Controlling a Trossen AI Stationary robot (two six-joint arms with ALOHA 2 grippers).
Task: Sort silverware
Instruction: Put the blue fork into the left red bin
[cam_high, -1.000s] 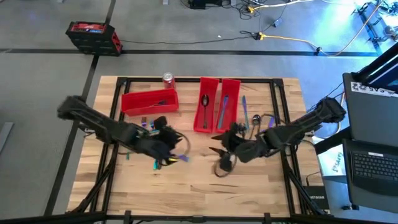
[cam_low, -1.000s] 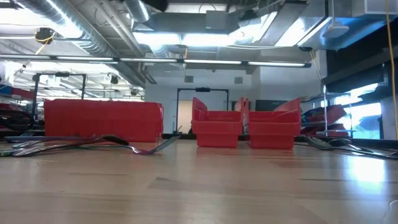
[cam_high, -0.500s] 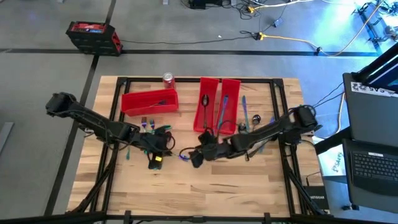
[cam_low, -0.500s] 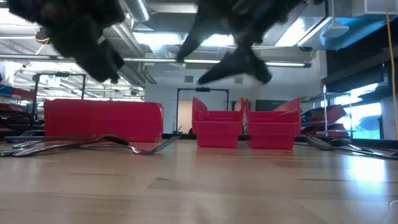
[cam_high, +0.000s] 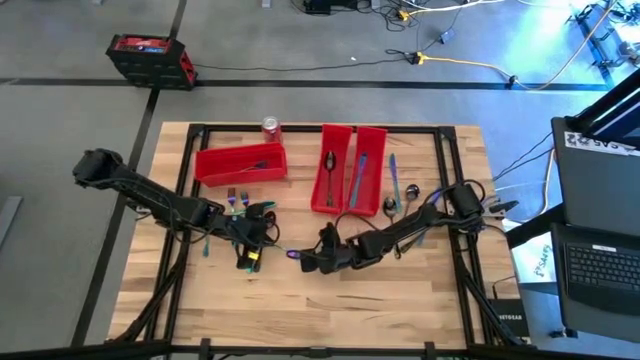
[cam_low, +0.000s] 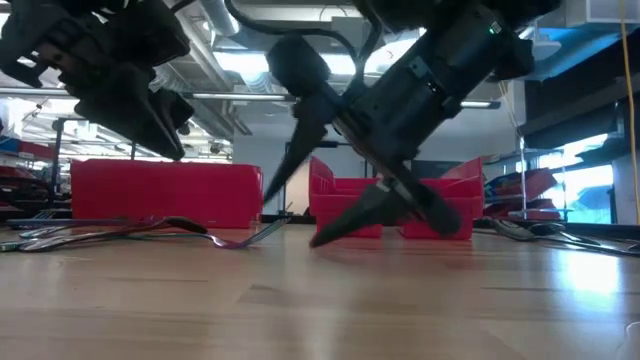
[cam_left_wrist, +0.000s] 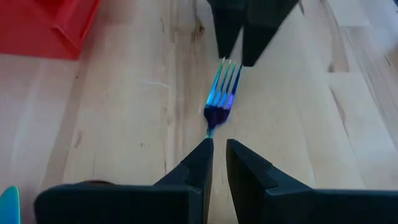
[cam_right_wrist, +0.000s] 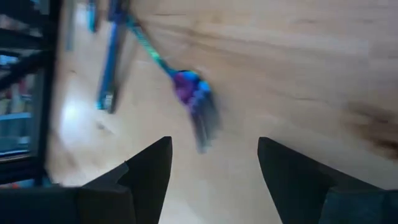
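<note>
Iridescent fork (cam_left_wrist: 221, 98) held above wooden table (cam_high: 400, 310), mid-table between arms. Right gripper (cam_high: 312, 261) low, fingers spread either side of tines, ready to pinch. Left gripper (cam_left_wrist: 216, 163) nearly shut on handle.

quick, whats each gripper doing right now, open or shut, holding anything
Left gripper: nearly shut around the handle end of a fork held above the table.
Right gripper: open, empty, low over the table just ahead of the fork's prongs.
</note>
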